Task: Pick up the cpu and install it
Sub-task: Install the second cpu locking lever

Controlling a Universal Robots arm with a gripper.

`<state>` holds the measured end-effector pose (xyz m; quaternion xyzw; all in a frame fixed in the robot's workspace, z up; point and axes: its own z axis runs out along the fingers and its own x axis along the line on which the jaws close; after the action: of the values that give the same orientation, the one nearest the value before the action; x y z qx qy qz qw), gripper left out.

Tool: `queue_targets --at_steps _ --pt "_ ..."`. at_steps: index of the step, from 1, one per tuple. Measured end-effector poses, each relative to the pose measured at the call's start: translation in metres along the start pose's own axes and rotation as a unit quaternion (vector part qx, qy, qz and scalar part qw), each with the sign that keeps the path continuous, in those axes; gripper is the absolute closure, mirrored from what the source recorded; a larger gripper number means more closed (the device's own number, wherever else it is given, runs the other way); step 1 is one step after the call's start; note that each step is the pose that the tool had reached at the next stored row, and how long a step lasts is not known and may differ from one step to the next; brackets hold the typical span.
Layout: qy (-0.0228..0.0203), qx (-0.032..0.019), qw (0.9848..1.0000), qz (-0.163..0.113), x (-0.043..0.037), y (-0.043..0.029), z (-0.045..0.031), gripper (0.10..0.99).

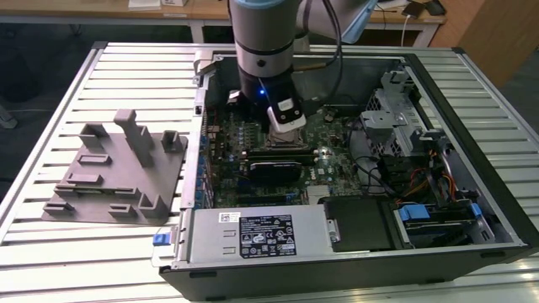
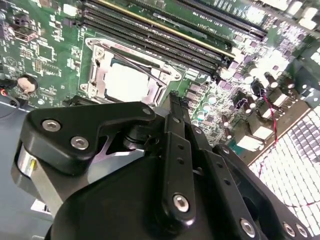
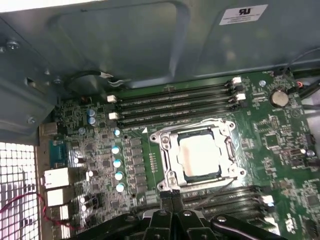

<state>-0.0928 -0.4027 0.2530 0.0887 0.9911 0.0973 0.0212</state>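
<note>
1. An open computer case (image 1: 497,208) lies on a slatted metal table (image 1: 50,126).
2. A grey moulded fixture (image 1: 118,170) with upright posts rests on the table at the exterior view's left, right beside the case.
3. A silver power supply box (image 1: 252,237) (white-labelled) fills the case's near corner.
4. Beside it sits a black drive bay (image 1: 362,227), with blue clips (image 1: 417,213) just beyond.
5. Four memory slots (image 3: 175,102) run across the green motherboard (image 3: 280,145) in the first wrist view.
</note>
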Motion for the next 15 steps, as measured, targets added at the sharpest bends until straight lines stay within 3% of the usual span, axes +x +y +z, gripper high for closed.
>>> queue_targets --at_steps 2,4,11,15 --pt "0.0010 0.0065 1.0000 0.000 -0.0025 0.0007 -0.0017 0.980" --pt "0.0035 0.0090 1.0000 0.001 -0.0068 0.0014 -0.0016 0.980" --pt "0.0088 0.0106 0.9999 0.002 -0.0220 0.0023 0.0002 0.980" --pt "0.0114 0.0111 0.9999 0.002 -0.0274 0.0007 0.0055 0.980"
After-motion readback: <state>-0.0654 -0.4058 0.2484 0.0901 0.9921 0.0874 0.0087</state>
